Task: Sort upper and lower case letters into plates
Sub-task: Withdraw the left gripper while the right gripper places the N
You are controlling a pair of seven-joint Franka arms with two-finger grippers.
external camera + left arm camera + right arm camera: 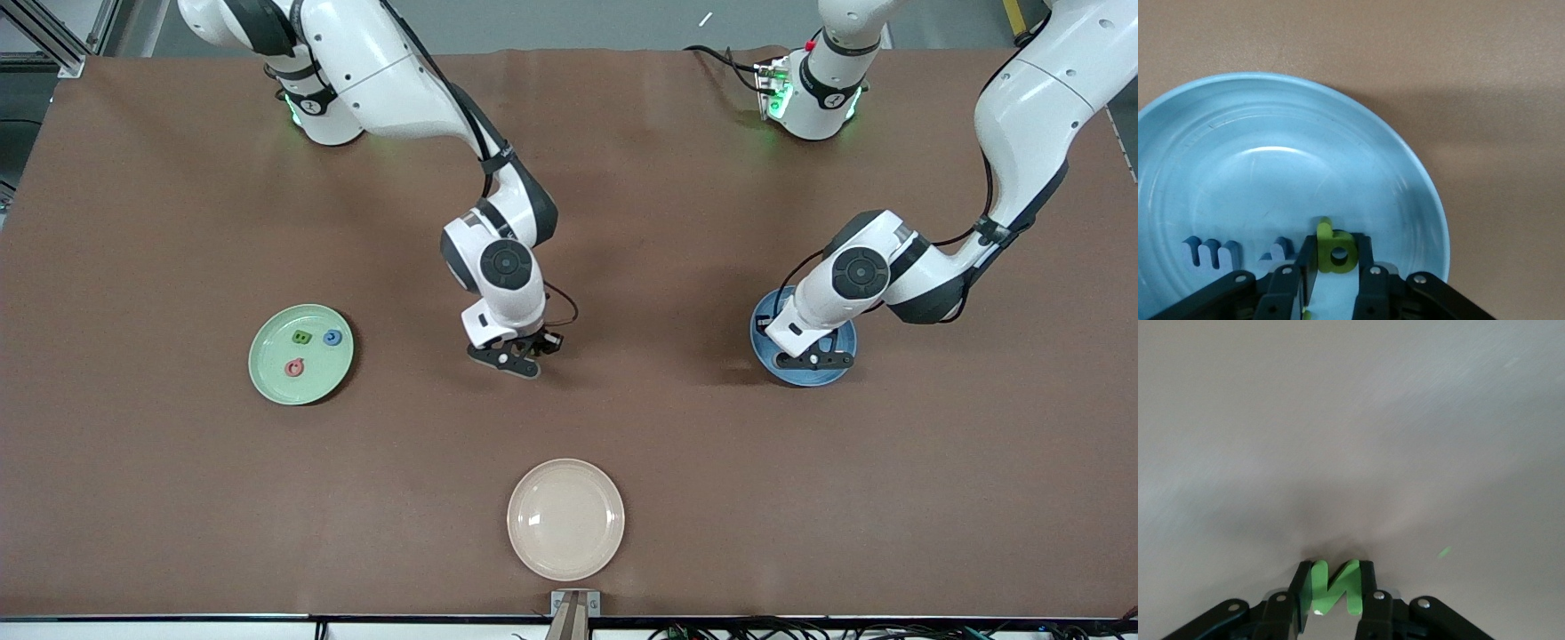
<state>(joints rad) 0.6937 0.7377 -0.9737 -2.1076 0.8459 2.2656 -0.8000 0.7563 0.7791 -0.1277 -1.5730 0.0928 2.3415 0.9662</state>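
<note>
Brown cloth [178,498] over the whole table. Pale mint green plate [267,373] carrying a darker green letter [300,337], a blue letter [332,338] at its 3 o'clock, and a salmon-red letter [294,367]. Medium blue plate [1405,167] with a blue m [1211,253] and a yellow-green b [1336,252] between black fingers [1368,280]. Bright green N [1333,587] between matching black fingers [1368,600]. Cream-white plate [533,551], plain. White arms with black joints.
</note>
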